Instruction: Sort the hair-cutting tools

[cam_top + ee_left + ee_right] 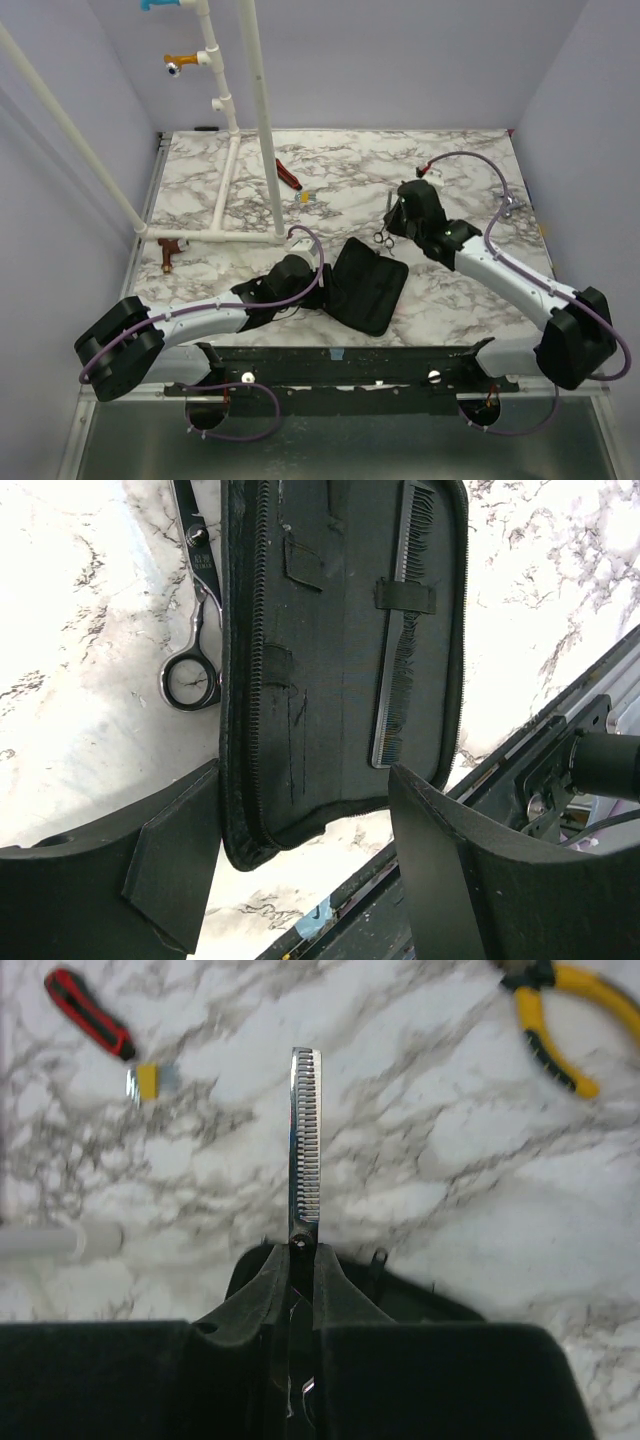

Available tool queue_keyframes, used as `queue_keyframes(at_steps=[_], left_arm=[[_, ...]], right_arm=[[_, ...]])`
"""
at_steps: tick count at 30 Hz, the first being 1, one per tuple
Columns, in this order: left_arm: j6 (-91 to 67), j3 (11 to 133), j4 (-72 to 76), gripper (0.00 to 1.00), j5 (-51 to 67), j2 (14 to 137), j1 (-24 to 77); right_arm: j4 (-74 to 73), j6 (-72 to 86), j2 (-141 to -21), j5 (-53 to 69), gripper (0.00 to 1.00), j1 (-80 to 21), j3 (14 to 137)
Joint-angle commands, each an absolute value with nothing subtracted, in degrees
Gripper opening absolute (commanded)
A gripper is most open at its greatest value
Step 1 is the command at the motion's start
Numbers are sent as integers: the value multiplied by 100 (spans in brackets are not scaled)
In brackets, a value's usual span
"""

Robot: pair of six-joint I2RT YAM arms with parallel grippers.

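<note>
An open black case point(368, 287) lies near the table's front edge, and a black comb point(405, 630) is strapped inside its right half. One pair of silver scissors point(195, 630) lies flat on the marble just beyond the case's far end. My left gripper point(300, 780) is open, its fingers either side of the case's near end, holding nothing. My right gripper point(302, 1252) is shut on a second pair of silver scissors point(306, 1130), whose toothed blade sticks out forward above the table. In the top view the right gripper point(398, 222) hovers just beyond the case's far corner.
A red-and-black-handled tool point(88, 1012) and a small yellow piece point(150, 1082) lie at the far left. Yellow-handled pliers point(560, 1020) lie at the far right. A white pipe frame point(262, 120) stands at the back left. The black front rail point(520, 770) runs close to the case.
</note>
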State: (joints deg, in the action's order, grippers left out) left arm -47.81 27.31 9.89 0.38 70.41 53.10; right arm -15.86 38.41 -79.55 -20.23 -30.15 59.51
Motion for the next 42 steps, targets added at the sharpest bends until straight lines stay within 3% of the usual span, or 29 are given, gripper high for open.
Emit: queue_keyframes(at_steps=[1, 11, 28, 42], left_arm=[[-4905, 2855, 1022, 65, -326, 7094, 5421], [-5329, 2702, 1082, 65, -826, 7019, 5613], [-5594, 2735, 454, 56, -1603, 6829, 5941], [-5691, 2443, 531, 36, -1654, 6724, 5957]], right_arm=[[-1734, 4264, -7061, -2023, 1, -3679, 5031], [-1784, 4938, -5039, -1097, 1, -3900, 3169], [-702, 5146, -5346, -46, 1, -4465, 2522], [-320, 5282, -5898, -423, 1, -5257, 2568]])
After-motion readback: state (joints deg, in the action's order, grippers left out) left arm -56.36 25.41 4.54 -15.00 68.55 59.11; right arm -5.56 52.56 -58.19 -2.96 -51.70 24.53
